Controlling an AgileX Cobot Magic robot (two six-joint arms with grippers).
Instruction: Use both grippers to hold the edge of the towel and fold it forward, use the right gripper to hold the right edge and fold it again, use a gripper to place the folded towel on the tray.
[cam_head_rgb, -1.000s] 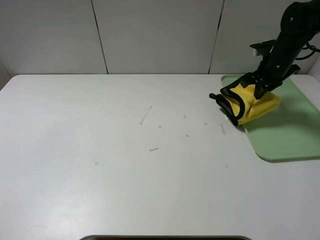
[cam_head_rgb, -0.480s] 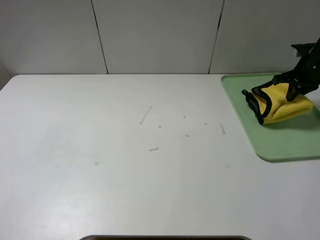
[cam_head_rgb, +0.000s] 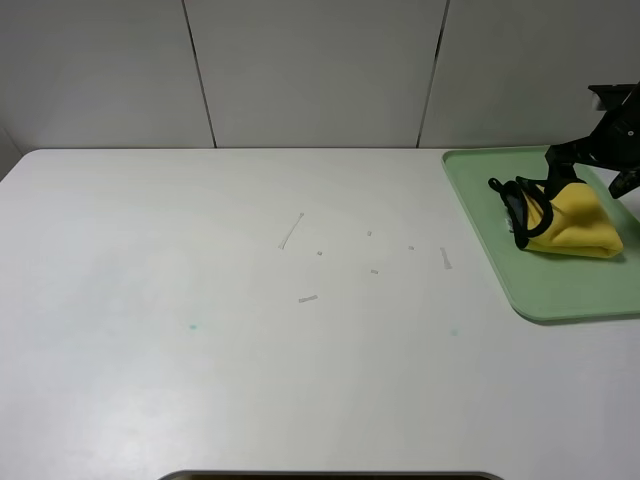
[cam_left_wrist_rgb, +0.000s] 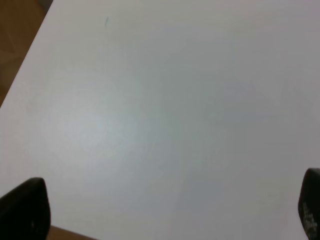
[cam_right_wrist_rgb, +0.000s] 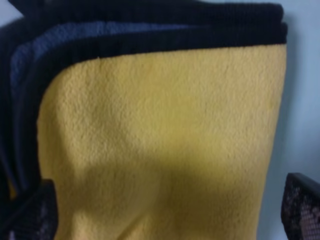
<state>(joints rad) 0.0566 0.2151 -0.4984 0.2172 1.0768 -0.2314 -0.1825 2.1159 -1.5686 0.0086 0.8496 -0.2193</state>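
Bright yellow towel (cam_head_rgb: 572, 222) edged in black. Pale green tray (cam_head_rgb: 560, 290) on plain white table (cam_head_rgb: 250, 340). Black gripper fingers (cam_right_wrist_rgb: 299, 205), mesh-textured.

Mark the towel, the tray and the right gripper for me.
towel (cam_head_rgb: 575, 222): exterior high view, middle of the yellow cloth.
tray (cam_head_rgb: 560, 290): exterior high view, bare floor near the front rim.
right gripper (cam_right_wrist_rgb: 165, 210): right wrist view, midway between the fingertips.

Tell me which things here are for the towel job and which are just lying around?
For the job:
- towel, folded, lying on the tray
- tray
- right hand, open over the towel
- left hand, open over bare table

Just lying around:
- small pale scraps scattered on the table
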